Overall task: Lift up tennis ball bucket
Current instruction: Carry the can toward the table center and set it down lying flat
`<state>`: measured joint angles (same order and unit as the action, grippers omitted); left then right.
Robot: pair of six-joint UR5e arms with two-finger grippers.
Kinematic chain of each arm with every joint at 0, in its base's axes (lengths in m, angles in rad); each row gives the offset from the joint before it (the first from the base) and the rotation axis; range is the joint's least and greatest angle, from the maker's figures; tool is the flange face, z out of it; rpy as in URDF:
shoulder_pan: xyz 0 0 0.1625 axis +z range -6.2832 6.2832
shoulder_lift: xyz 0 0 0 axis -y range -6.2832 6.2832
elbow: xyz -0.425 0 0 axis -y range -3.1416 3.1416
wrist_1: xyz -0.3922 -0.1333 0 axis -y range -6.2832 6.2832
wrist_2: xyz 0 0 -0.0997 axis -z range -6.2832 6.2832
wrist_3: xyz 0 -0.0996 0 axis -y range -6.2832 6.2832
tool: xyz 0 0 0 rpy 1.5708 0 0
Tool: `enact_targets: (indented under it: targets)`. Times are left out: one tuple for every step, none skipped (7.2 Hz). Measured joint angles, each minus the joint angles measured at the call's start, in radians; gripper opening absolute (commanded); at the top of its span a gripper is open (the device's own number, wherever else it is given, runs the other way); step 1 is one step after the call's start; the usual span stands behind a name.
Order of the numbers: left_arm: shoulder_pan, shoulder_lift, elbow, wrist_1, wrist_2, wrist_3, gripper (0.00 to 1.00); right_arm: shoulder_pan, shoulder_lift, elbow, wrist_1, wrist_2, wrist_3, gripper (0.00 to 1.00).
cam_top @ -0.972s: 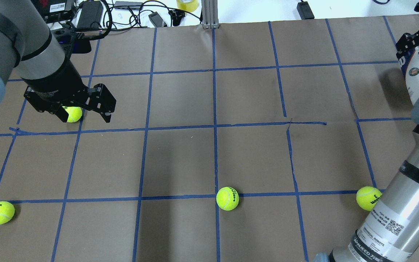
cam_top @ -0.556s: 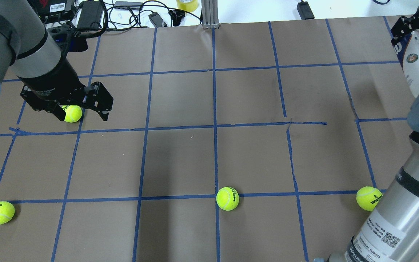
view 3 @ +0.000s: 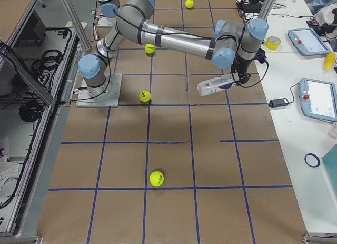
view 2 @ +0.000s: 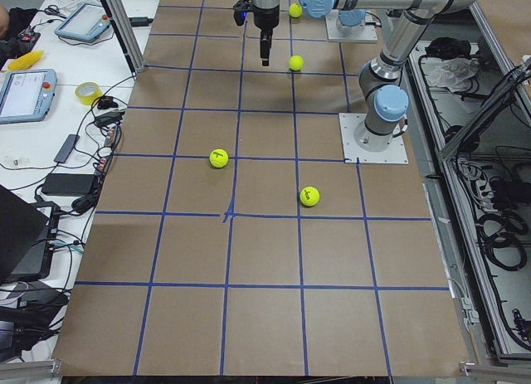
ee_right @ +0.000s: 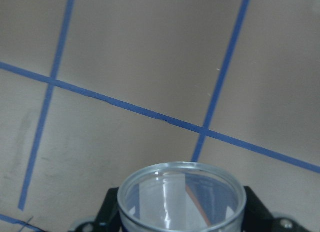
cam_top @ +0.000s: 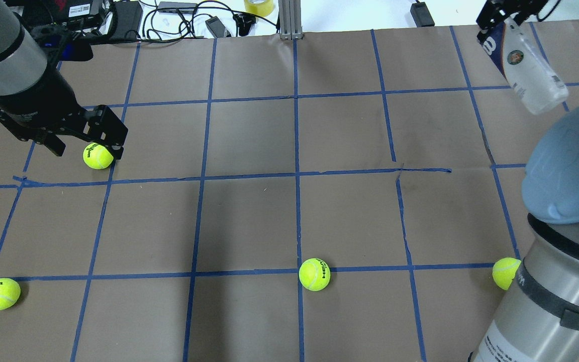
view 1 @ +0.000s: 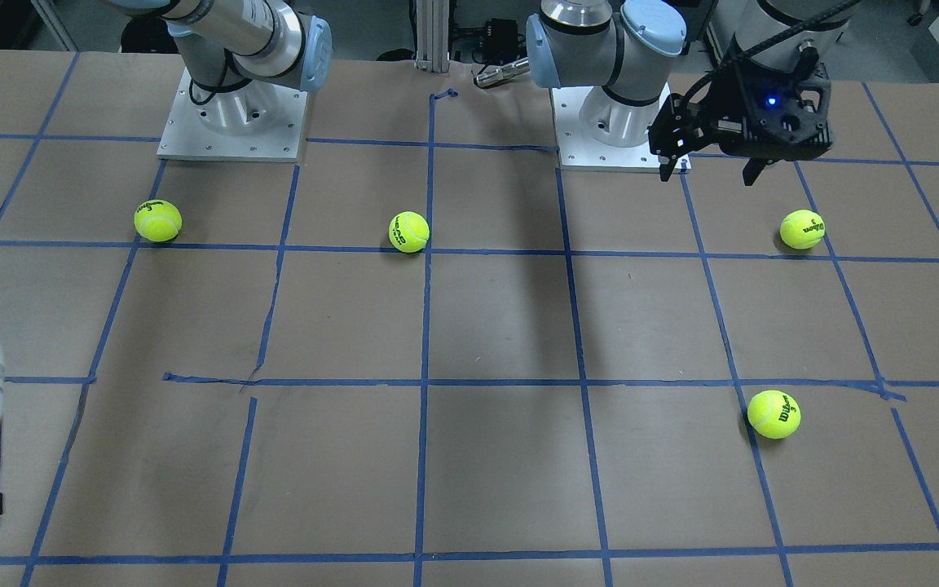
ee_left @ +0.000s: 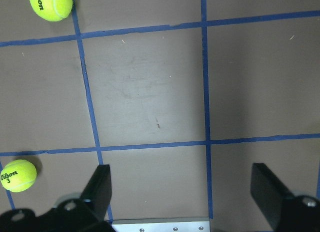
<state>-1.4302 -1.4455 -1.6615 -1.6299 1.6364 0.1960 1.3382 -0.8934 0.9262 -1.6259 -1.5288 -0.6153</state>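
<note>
Over the bench's (view 1: 502, 326) far right corner, the right pincer (cam_top: 500, 17) is clamped on the one tennis ball bucket (cam_top: 528, 70). It holds this clear can tilted and off the surface by its labelled end. The left pincer (view 1: 707, 167) hangs with jaws apart, gripping nothing. Five tennis balls lie loose: a Wilson ball (view 1: 773, 414), a second Wilson ball (view 1: 802, 229), a Head ball (view 1: 408, 231) and two other balls (view 1: 157, 221).

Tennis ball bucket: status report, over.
Right gripper shut on tennis ball bucket, held tilted above table. Left gripper open, empty. Loose tennis balls on table, none obstructing.
</note>
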Motion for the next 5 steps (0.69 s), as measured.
enact_targets:
  targets:
    - [0.055,0.0,0.006,-0.002,0.001,0.007,1.0,0.074,-0.003,0.002,0.002,0.0,-0.015,0.58]
    - [0.12,0.0,0.013,-0.003,0.001,0.01,1.0,0.158,0.0,0.006,-0.009,-0.008,-0.021,0.56]
    - [0.174,-0.002,0.016,-0.005,0.0,0.011,1.0,0.24,0.002,0.02,-0.031,-0.022,-0.025,0.55]
    - [0.205,-0.003,0.016,-0.006,0.0,0.012,1.0,0.314,0.003,0.046,-0.068,-0.036,-0.033,0.47]
    - [0.222,-0.005,0.016,-0.007,0.0,0.012,1.0,0.382,0.004,0.085,-0.123,-0.039,-0.054,0.48]
